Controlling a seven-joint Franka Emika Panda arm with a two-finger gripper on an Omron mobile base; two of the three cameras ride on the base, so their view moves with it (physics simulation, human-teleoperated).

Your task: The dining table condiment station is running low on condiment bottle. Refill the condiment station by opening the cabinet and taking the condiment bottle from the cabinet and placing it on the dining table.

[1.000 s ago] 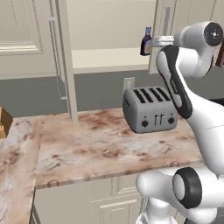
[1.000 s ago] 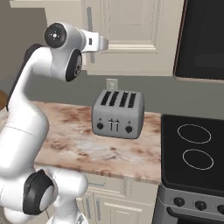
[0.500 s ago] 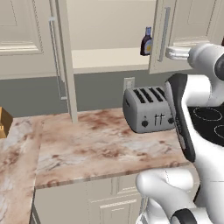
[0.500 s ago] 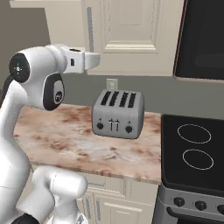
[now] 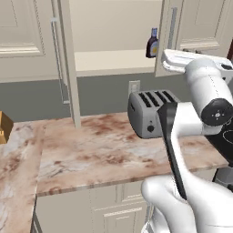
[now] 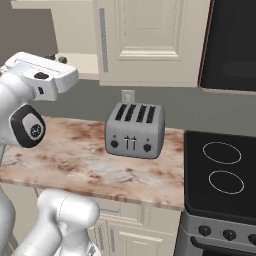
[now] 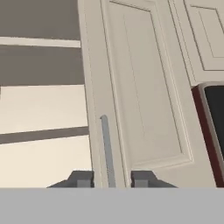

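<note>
Left base view: the condiment bottle [image 5: 153, 43] is seen upright at the back right of the open cabinet shelf [image 5: 113, 61], beyond and to the left of the gripper, partly tucked behind the edge of the right-hand cabinet door [image 5: 193, 32]. Bottle not held, nothing touching it.

Hand view: the gripper [image 7: 111, 178] is seen with its two dark fingertips [image 7: 81, 178] a little apart, the door's silver bar handle [image 7: 106, 151] beyond them, lined up with the gap. The pads are not touching the bar; the jaws are open and empty, well out in front of the door. The lit shelf interior lies to the left of the fingers, the raised door panel to the right, a dark appliance edge [image 7: 212, 127] further right.

Below the hand, a four-slot silver toaster [image 6: 134, 130] stands on the marble counter [image 6: 75, 160]; a black stovetop [image 6: 220, 172] lies to the right. The other door [image 5: 63, 63] is seen edge-on, well to the left.

Judged step: door already open, gripper on its way to the bottle.

Risks:
- Door edge partly covers the bottle; a straight reach may strike the door or knock the bottle over.
- Handle lies beyond the fingers; a forward reach could snag it and swing the door.
- Slim, tall bottle: an off-centre pinch may tip it on the shelf.
- Elbow near the toaster on any low swing.
</note>
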